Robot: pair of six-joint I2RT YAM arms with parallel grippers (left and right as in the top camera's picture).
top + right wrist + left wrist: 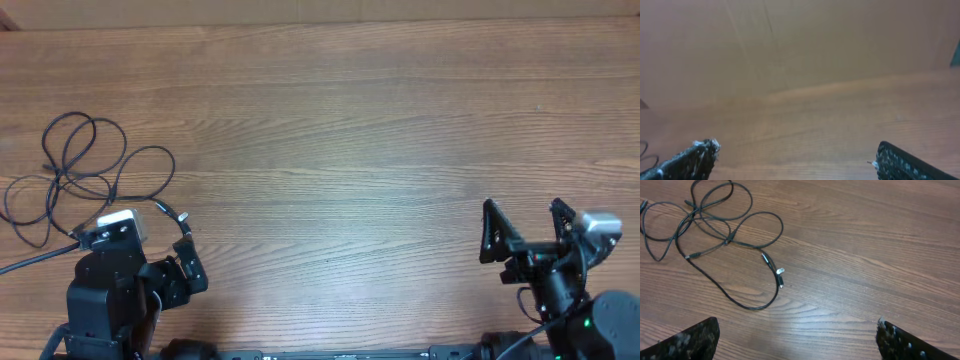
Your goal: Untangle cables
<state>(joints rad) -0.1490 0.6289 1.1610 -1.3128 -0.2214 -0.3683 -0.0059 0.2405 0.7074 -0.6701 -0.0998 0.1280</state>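
The cables (729,241) sit tangled by the table's (330,120) left edge. The left gripper (797,335) and right gripper (525,228) gape wide, empty. Grabbing two strands together could pull the tangle tighter.

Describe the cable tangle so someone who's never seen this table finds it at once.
On the wooden table, look to the left side, just ahead of the left arm. There lie the cables: thin black cords in loose, overlapping loops, flat on the wood. Their thinness and small silvery plug tips set them apart from the thicker black wire running to the arm.
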